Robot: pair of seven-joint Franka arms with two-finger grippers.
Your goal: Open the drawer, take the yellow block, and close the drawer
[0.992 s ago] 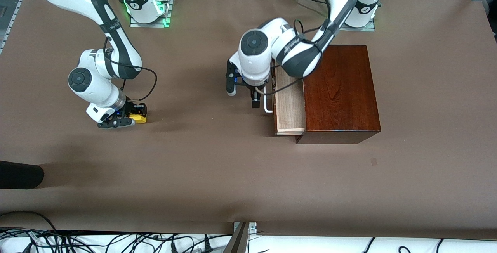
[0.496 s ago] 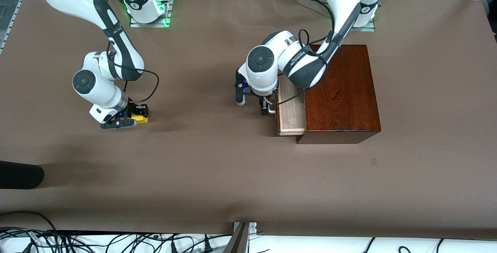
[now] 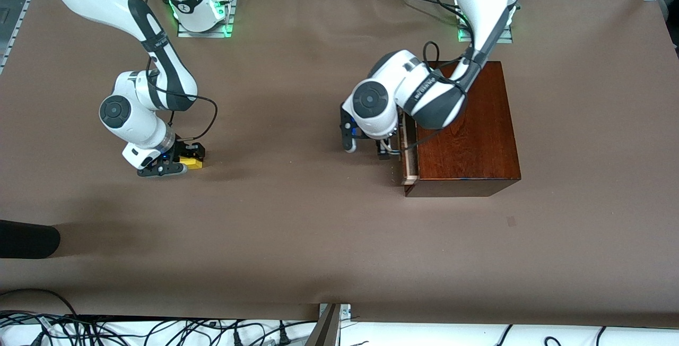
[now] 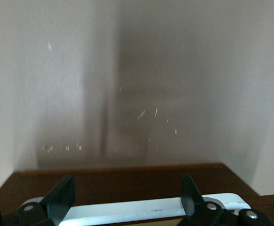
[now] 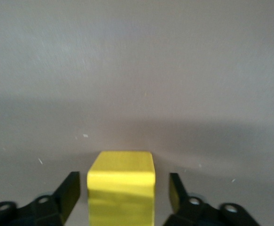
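The mahogany box [image 3: 467, 128] stands at the left arm's end of the table. Its drawer [image 3: 407, 163] sticks out only a little, a thin pale-wood strip showing. My left gripper [image 3: 383, 150] is open at the drawer's white handle [image 3: 391, 149], well above the table. In the left wrist view the handle [image 4: 151, 209] lies across between the spread fingers [image 4: 61, 195], with the dark drawer front [image 4: 127, 181] close by. The yellow block [image 3: 193, 162] rests on the table toward the right arm's end. My right gripper [image 3: 180, 164] is open around the block [image 5: 121, 188], with a gap between it and each finger [image 5: 68, 193].
A dark rounded object [image 3: 26, 239] reaches in at the right arm's end of the table, nearer the front camera. Cables [image 3: 159, 330] lie along the table's front edge. A brown cloth [image 3: 297, 218] covers the table.
My left gripper has moved toward the box with the handle, and the drawer has slid from wide open to nearly shut. My right gripper and the yellow block have barely moved.
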